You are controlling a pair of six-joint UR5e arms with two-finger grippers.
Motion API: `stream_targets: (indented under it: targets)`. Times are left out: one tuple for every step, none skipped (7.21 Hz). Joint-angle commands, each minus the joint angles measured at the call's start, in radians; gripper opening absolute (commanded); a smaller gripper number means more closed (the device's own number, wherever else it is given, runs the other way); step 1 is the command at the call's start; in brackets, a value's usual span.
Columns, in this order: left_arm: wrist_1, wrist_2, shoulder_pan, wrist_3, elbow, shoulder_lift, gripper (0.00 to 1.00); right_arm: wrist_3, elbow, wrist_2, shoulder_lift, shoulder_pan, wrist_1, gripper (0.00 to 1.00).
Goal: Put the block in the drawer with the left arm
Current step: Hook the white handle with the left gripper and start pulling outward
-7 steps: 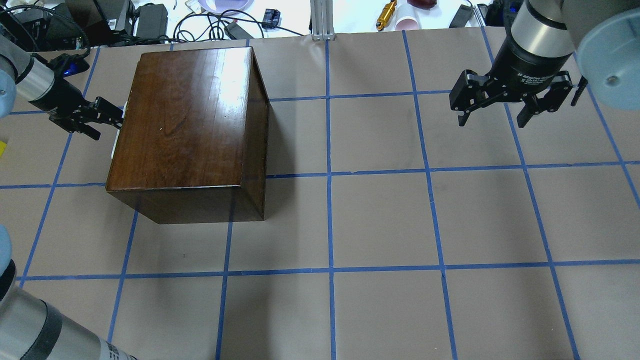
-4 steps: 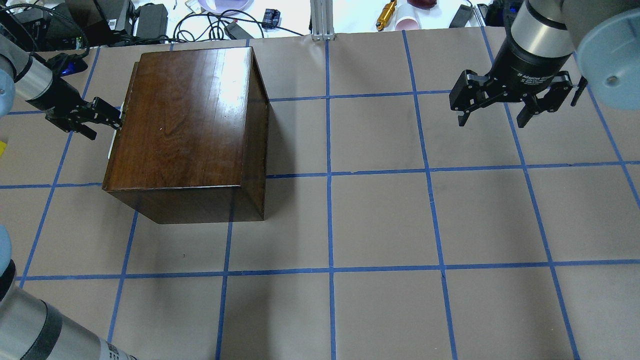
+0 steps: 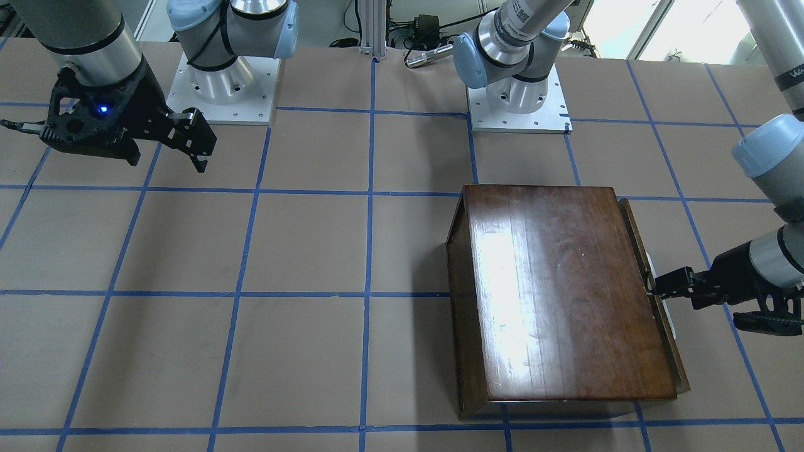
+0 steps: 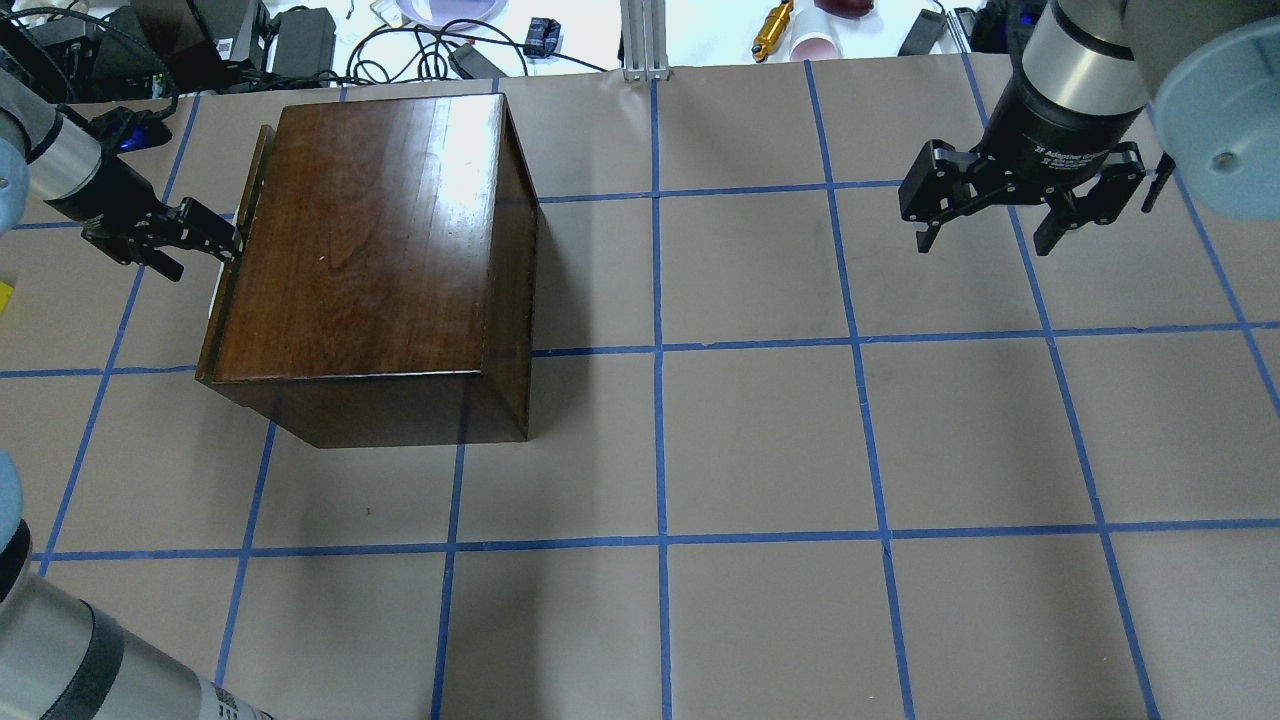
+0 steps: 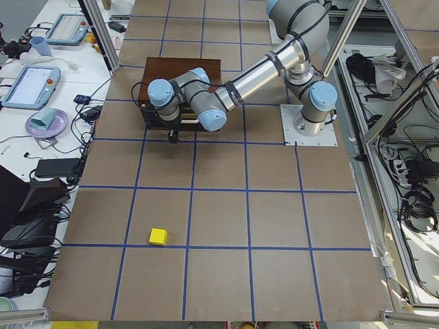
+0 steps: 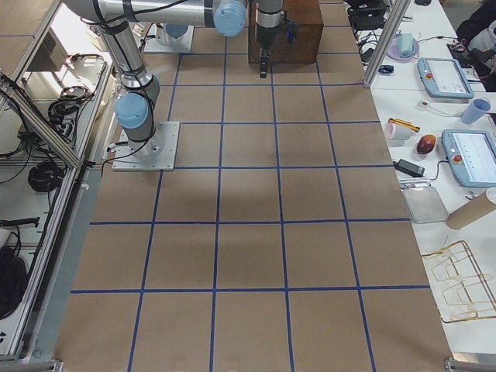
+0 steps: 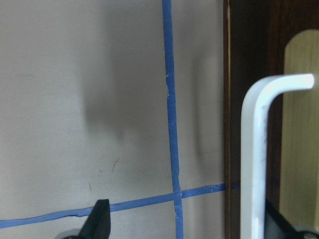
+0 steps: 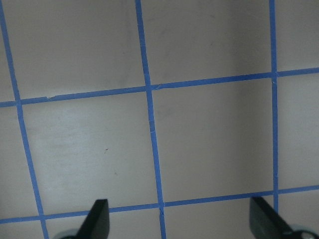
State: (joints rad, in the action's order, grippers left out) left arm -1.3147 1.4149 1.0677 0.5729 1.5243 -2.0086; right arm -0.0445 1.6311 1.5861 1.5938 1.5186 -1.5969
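My left gripper [image 4: 208, 255] is at the left face of the dark wooden box [image 4: 370, 240], fingers spread wide, not clamped on anything. One finger [image 7: 280, 225] sits just beside the white metal pull [image 7: 252, 164] on the drawer [image 7: 249, 45]; the other finger [image 7: 99, 220] hangs over bare tabletop [image 4: 760, 440]. I can't tell whether the finger touches the pull. The drawer is out only a crack: its dark front stands slightly off the box, with the gap wider toward the near end in the overhead view. The drawer's inside is hidden. The block [image 5: 158, 236], a yellow cube, sits on the tabletop well apart from the box, out toward the table's end on my left, and only a sliver of it shows at the overhead view's left edge. My right gripper [image 4: 982, 246] hangs above the tabletop far from the box, fingers wide apart and empty, with a blue light [image 3: 102, 110] on its body. Blue tape lines grid the tabletop.
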Motion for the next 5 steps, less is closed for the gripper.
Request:
stream_targets:
  targets:
    - [-0.003,-0.001,-0.002,0.025,0.0,0.001,1.0,0.0,0.0,0.0,0.0,0.0,0.0,1.0]
    - [-0.008,-0.001,-0.003,0.027,-0.001,0.002,1.0,0.0,0.0,0.0,0.0,0.0,0.0,1.0]
    - [-0.009,-0.001,-0.006,0.06,-0.001,0.002,1.0,0.0,0.0,0.0,0.0,0.0,0.0,1.0]
    - [-0.009,-0.001,-0.009,0.082,-0.001,0.002,1.0,0.0,0.0,0.0,0.0,0.0,0.0,1.0]
    - [-0.008,0.001,-0.009,0.091,-0.001,0.002,1.0,0.0,0.0,0.0,0.0,0.0,0.0,1.0]
